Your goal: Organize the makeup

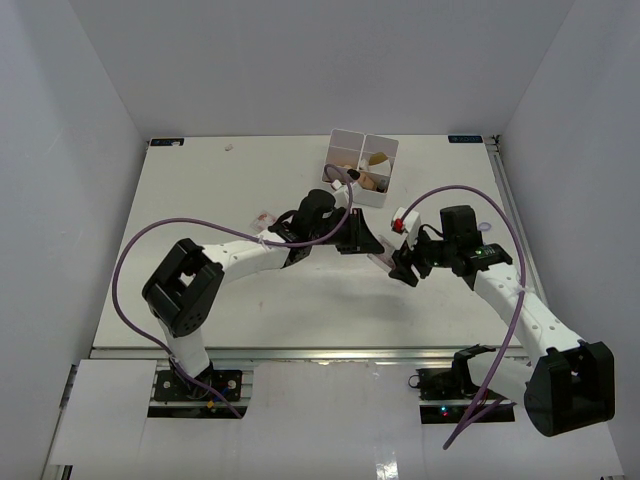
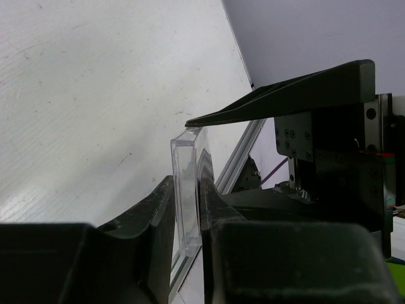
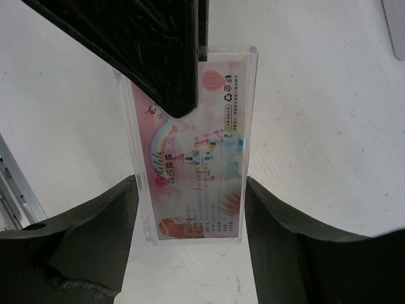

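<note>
Top external shows us pale grey walls (image 1: 60, 200) closing round three sides of a white table (image 1: 200, 300), whose near edge is finished with a metal rail (image 1: 300, 352). Both arms reach in, and their fingers meet over the middle of the scuffed white surface.

Beyond the fingers, toward the far side, stands a white box (image 1: 362, 160) with tan pieces (image 1: 374, 182) in its compartments. Well off to the left of the fingers, a loose pink packet (image 1: 263, 217) lies flat on the table.

From the wrists we see the left gripper (image 2: 188, 193) clamped on a pink flat packet (image 3: 209, 158) in a clear case. Its fingers (image 2: 158, 215) press against the two broad faces.

The right gripper (image 3: 193, 187) is spread wide. Its fingers (image 3: 101, 215) stand just beside the packet's long edges, one on each side. We cannot tell whether they touch it, but the case is held clear of the surface.
</note>
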Robot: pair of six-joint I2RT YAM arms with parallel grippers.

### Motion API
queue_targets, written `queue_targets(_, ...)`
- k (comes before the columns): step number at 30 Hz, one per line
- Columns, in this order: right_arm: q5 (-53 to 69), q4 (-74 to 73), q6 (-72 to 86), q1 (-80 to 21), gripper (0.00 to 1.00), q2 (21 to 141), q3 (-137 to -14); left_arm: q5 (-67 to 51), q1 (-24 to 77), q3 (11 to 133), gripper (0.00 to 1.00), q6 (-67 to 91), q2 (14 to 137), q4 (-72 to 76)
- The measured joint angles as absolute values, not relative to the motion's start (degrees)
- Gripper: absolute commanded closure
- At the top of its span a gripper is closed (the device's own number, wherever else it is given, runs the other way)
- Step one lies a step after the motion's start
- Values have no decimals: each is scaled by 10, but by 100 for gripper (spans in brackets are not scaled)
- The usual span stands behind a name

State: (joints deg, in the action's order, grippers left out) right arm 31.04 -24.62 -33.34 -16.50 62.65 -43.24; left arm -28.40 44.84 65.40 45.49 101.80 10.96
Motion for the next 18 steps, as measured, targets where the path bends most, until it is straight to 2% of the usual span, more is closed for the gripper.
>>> queue_targets(3,310,-244,-333,-165,69,627,-432,-287,448,656,100,453,1018,106)
queue_targets(7,311,-245,-333,-164,30,627,-432,-290,448,662,100,442,1018,91)
queue_targets(9,312,-244,-334,-164,16,626,-432,-292,448,667,100,431,1018,81)
queue_targets(15,331,-248,-347,-161,3,611,-432,-298,449,673,100,358,1015,17)
queue_targets(18,345,-265,-366,-161,2,603,-436,-293,449,672,100,320,1008,-17)
